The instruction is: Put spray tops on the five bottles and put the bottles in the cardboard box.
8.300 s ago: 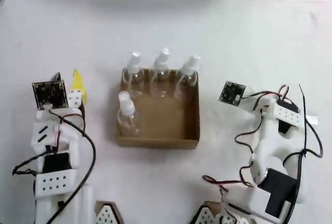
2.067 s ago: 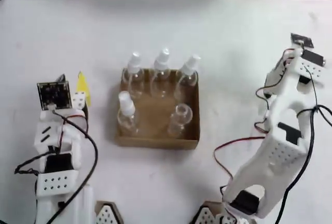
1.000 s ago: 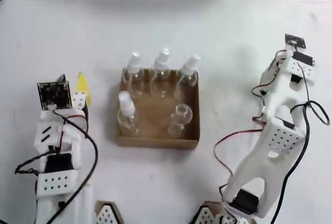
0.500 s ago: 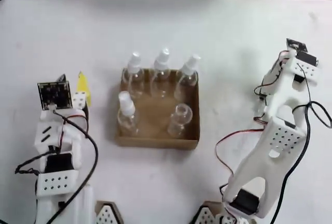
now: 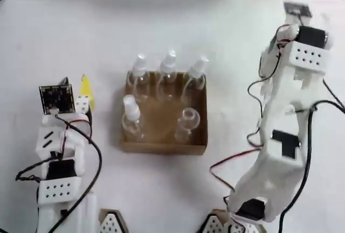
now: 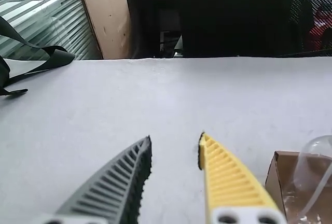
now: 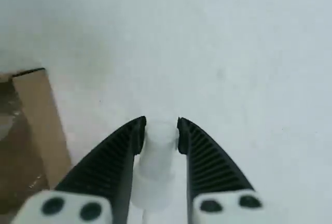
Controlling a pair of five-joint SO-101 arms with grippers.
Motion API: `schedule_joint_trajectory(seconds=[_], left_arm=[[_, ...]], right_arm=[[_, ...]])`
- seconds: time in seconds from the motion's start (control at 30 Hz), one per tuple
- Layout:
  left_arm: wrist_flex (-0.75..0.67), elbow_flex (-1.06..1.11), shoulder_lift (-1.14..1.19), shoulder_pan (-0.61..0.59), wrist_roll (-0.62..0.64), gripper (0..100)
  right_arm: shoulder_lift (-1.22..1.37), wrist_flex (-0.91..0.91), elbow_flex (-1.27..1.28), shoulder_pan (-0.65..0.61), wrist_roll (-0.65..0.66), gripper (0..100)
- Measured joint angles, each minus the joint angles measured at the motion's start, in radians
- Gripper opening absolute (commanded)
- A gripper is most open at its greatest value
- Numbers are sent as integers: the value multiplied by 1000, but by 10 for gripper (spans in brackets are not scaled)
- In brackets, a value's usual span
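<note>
Right wrist view: jaws clamp spray top [image 7: 157, 157] near cardboard box [image 7: 39, 114] edge.

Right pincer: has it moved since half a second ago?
Yes. In the high view the right arm has shifted farther past the box, toward the table's far edge. Its pincer is shut on a spray top.

cardboard box [image 5: 161, 148]: four capped bottles [image 5: 139, 79] upright inside | fifth bottle [image 5: 186, 125]: uncapped, inside | spray top [image 7: 154, 167]: in right claw [image 7: 161, 123]

A white table [image 5: 232, 28] — the cardboard box [image 5: 161, 148] rests directly on its middle.
</note>
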Motion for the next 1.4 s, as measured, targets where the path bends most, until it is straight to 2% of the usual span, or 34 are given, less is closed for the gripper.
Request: schedule_joint_trajectory(seconds=[0.13,0.3,0.47,0.97,1.2,1.4], left_arm=[[0,0,0,0,0,146],[0,0,0,0,0,146],[0,0,0,0,0,146],[0,0,0,0,0,146],[0,0,0,0,0,146],[0,0,0,0,0,146]], right_arm=[[-176,0,72,-37,-48,16],[-414,2,203,-121,-54,15],[-680,-8,278,-147,-54,15],[-1298,-229,597,-144,-54,15],[-1617,-420,819,-144,-54,15],[-1731,-526,980,-155,-58,15]])
